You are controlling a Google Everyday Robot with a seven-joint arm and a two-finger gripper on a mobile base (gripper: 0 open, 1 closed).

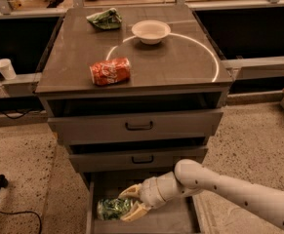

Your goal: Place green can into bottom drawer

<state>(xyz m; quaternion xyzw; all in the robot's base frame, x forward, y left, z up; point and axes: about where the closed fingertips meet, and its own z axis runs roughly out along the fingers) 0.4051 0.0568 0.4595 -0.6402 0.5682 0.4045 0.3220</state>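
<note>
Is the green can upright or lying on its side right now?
On its side: the green can lies horizontal, held by the gripper low inside the open bottom drawer.
</note>
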